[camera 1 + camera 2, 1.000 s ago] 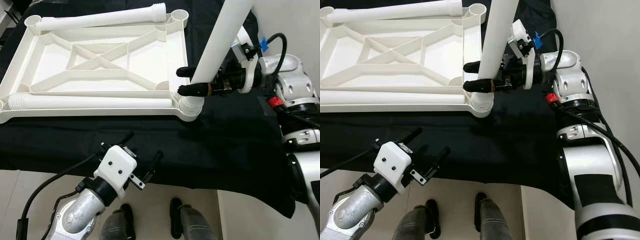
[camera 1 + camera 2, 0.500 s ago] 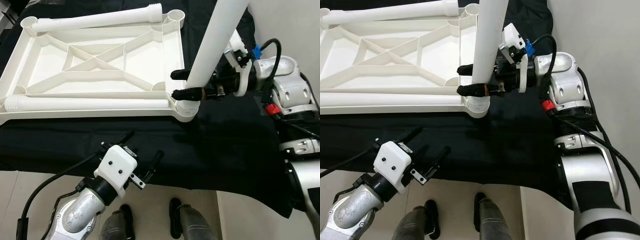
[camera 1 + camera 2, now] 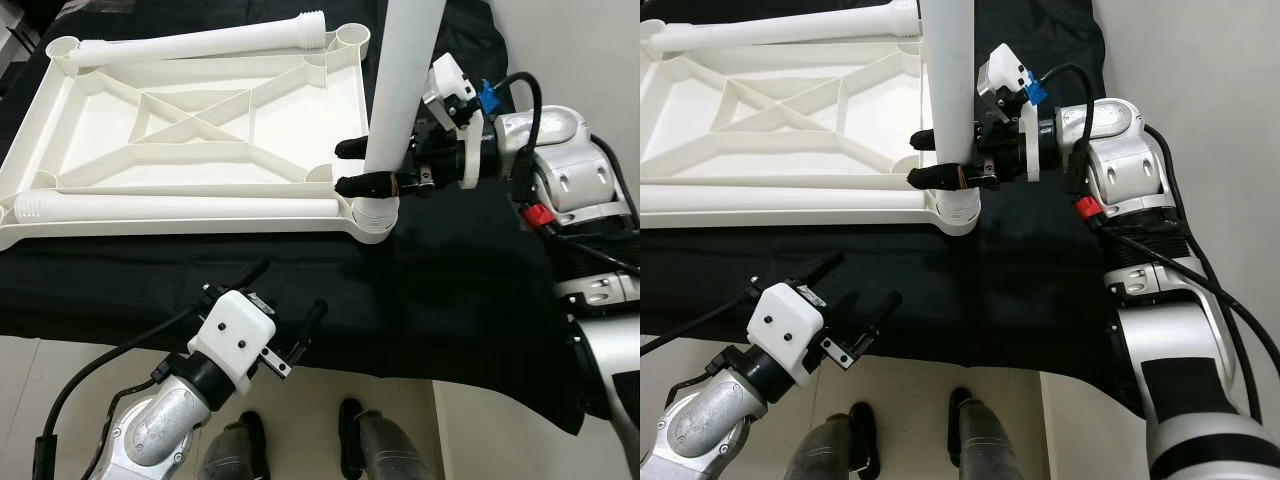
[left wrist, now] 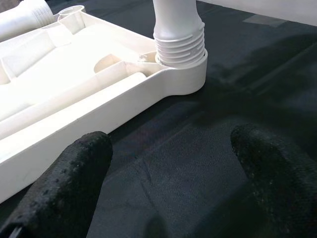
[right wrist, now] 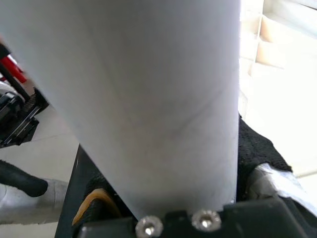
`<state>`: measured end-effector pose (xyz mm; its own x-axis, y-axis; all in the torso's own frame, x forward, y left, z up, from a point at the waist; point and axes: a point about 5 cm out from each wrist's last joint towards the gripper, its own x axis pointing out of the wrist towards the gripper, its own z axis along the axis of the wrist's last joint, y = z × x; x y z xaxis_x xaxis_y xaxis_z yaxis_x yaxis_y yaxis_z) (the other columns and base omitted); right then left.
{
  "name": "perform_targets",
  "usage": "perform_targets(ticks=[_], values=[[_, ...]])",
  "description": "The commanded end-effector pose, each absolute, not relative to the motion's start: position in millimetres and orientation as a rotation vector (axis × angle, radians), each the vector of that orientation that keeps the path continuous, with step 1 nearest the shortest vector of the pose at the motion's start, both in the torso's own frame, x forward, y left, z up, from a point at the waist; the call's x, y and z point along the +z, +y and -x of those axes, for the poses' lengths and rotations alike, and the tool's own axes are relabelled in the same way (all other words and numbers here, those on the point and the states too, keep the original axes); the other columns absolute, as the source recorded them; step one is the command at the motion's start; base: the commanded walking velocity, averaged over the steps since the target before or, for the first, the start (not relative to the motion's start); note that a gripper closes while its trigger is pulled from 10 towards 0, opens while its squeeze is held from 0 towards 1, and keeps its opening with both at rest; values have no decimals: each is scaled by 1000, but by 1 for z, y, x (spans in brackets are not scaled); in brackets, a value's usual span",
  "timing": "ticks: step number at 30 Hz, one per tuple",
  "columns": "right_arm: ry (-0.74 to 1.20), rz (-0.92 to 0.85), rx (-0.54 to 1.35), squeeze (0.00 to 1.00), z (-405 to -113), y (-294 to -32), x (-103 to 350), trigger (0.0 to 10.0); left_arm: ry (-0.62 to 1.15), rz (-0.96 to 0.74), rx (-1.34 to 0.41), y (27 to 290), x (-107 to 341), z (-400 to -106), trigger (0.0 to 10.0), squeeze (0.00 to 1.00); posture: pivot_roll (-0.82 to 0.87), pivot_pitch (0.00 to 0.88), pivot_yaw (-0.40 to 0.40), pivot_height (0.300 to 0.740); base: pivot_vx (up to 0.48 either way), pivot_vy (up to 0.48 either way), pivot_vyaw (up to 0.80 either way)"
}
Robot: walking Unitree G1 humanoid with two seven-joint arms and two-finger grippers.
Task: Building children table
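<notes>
1. Left gripper (image 3: 288, 318): positioned low at the near edge of the black cloth (image 3: 450, 290), above the pale floor. Its two black fingers (image 4: 69, 183) are spread apart and hold nothing. The left wrist view looks along them, across the cloth, at the near right corner of the tabletop.
2. Tabletop (image 3: 200, 130): white plastic, lying underside up on the black cloth, ribs and diagonal braces exposed. A round socket sits at each visible corner.
3. Loose legs: one white leg (image 3: 200, 43) lies along the far edge of the tabletop, threaded end toward the right. A second leg (image 3: 180, 205) lies along the near edge, threaded end toward the left.
4. Upright leg (image 3: 400, 80): stands nearly vertical in the near right corner socket (image 3: 375, 215). Its threaded end (image 4: 179, 44) is partly seated, with several thread ridges exposed above the socket rim.
5. Right gripper (image 3: 362, 166): reaches in from the right and is clamped on the upright leg just above the socket, one black finger on each side of the tube.
6. A person's feet (image 3: 240, 440): stand on the floor below the cloth edge.
</notes>
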<state>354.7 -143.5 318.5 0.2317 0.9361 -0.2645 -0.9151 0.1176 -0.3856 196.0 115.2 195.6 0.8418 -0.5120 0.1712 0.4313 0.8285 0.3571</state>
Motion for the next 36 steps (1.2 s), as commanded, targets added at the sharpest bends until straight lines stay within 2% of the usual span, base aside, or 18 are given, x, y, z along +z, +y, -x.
perform_targets(ticks=[1,21,36], values=[[109,476,1347,0,-360,-145,287,10000,-254,-310,-519,114,191,-193,10000,0,-28,361,-35,740,0,0,0],[123,360,1215,0,-365,-149,280,10000,-258,-314,-516,114,192,-194,10000,0,-28,370,-28,740,0,0,0],[-25,196,1250,0,-349,-149,279,10000,-256,-319,-517,116,191,-195,10000,0,-26,369,-20,740,0,0,0]])
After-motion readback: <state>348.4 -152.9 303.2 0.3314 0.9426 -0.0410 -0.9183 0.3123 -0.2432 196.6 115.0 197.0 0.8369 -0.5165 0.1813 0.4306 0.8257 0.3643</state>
